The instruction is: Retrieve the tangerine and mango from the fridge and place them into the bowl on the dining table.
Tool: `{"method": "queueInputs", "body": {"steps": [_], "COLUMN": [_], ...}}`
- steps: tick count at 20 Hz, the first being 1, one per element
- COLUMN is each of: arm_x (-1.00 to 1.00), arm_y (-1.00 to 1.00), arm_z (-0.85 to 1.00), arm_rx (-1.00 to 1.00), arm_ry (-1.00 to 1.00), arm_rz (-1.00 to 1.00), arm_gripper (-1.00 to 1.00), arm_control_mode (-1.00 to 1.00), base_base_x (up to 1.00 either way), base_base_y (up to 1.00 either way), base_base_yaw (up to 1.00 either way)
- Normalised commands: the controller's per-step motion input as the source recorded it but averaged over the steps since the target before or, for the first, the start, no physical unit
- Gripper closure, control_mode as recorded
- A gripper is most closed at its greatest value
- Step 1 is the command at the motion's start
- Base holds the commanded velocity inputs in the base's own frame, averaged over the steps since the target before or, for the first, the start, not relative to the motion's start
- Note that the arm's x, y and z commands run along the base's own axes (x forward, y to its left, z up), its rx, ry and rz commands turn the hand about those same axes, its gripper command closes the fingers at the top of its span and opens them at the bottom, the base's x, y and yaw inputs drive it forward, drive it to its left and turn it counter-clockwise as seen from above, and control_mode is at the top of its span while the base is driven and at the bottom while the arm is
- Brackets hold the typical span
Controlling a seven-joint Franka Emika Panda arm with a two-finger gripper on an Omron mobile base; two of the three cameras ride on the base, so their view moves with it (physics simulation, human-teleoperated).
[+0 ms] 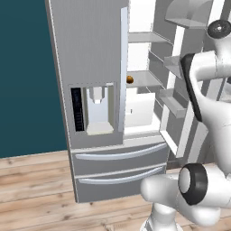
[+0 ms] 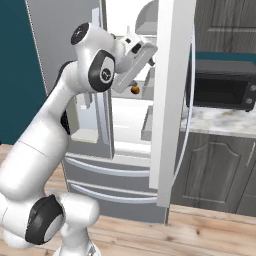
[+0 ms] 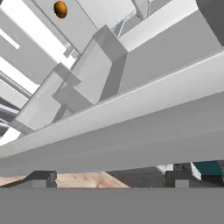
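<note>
White robot arm reaches toward fridge, right door swung open. Fingers spread wide w/ nothing held, close by door edge. Tangerine sits on middle shelf inside, well apart from fingers.

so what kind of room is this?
A home kitchen, rendered. An open French-door fridge with a tangerine on a shelf, a microwave on a marble counter, dark cabinets and wood flooring.

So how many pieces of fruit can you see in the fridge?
1: the tangerine on a middle shelf of the open fridge. Others may be hidden behind the door or the arm.
</note>
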Motion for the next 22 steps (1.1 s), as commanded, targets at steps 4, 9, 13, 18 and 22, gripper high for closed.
{"method": "queueInputs", "body": {"steps": [4, 9, 13, 18, 22], "arm_x": [-0.51, -0.43, -0.45, -0.25, 0.08], "arm_y": [0.8, 0.89, 0.9, 0.81, 0.72], "arm_z": [0.22, -0.07, -0.32, -0.33, -0.23], "arm_rx": [0.14, 0.28, 0.48, 0.5, 0.49], "arm_ry": [-0.13, -0.2, -0.31, -0.26, -0.04], "arm_rz": [0.0, -0.04, -0.06, -0.06, -0.03], "arm_gripper": [-1.0, -1.0, -1.0, -1.0, -1.0], "arm_control_mode": [-1.0, -1.0, -1.0, -1.0, -1.0], "base_base_x": [0.0, 0.0, 0.0, 0.0, 0.0], "base_base_y": [0.0, 0.0, 0.0, 0.0, 0.0], "base_base_yaw": [0.0, 0.0, 0.0, 0.0, 0.0]}}
